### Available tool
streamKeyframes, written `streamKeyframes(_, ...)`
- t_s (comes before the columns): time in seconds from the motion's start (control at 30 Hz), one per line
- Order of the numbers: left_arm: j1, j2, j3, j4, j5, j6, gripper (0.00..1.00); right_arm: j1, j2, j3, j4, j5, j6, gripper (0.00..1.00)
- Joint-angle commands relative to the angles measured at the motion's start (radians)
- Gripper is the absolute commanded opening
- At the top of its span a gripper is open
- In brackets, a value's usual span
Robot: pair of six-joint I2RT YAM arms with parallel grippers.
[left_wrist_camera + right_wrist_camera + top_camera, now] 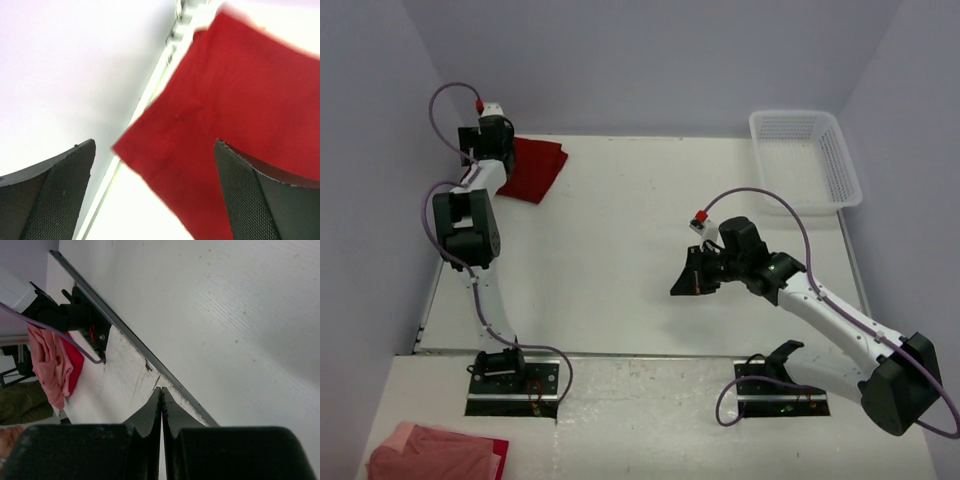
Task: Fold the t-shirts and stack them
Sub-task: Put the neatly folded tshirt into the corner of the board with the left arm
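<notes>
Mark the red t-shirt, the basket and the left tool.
red t-shirt (535,168), top view, middle of cloth.
basket (846,165), top view, right wall.
left tool (152,145), left wrist view, between its fingertips.

Cloth only partly seen
The left arm (483,170) hides one edge of the red shirt (538,165); pink cloth (430,455) is cut off below.

Left arm (468,228) & right arm (830,310) are both wearing white link shells w/ chunky black joint housings. A purple cable (438,105) is looping along the left one, and a second purple lead (775,195) is arcing over the right. A white plug (480,104) w/ red tip is sitting at the left wrist, a matching plug (699,222) at the right. Each arm is standing on a black base plate (512,388). Left gripper (155,147) pads (60,190) are showing black w/ fine mesh texture. Right gripper (161,390) fingers (145,420) are looking matt black, tapering to thin edges.
</notes>
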Motion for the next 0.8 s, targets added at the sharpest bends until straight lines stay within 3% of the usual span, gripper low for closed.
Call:
streamKeyframes(0.0,-0.086,-0.199,-0.064,0.275,-0.13,0.015,1.0,0.027,-0.039,-0.02,0.057,0.023,0.039,0.0)
streamKeyframes(0.13,-0.173,-0.226,-0.026,0.224,-0.151,0.039,1.0,0.044,-0.115,-0.053,0.052,0.04,0.064,0.0)
streamKeyframes(0.17,-0.18,-0.213,0.028,0.134,-0.138,0.022,0.89,0.047,-0.132,-0.058,0.048,0.043,0.071,0.0)
streamKeyframes(0.23,-0.183,-0.16,0.091,0.024,-0.08,-0.045,0.54,0.05,-0.169,-0.061,0.037,0.057,0.078,0.0)
streamKeyframes(0.27,-0.183,-0.147,0.125,-0.067,-0.03,-0.085,0.1,0.05,-0.18,-0.058,0.019,0.067,0.079,0.0)
streamKeyframes(0.3,-0.183,-0.131,0.145,-0.108,-0.013,-0.086,0.0,0.053,-0.191,-0.058,0.014,0.073,0.081,0.0)
streamKeyframes(0.5,-0.181,-0.069,0.193,-0.364,0.182,-0.291,0.0,0.055,-0.245,-0.061,-0.006,0.089,0.091,0.0)
streamKeyframes(0.67,-0.183,-0.083,0.133,-0.435,0.313,-0.413,0.0,0.065,-0.269,-0.069,0.0,0.081,0.101,0.0)
streamKeyframes(0.77,-0.183,-0.077,0.131,-0.487,0.307,-0.443,0.0,0.067,-0.286,-0.084,0.005,0.086,0.105,0.0)
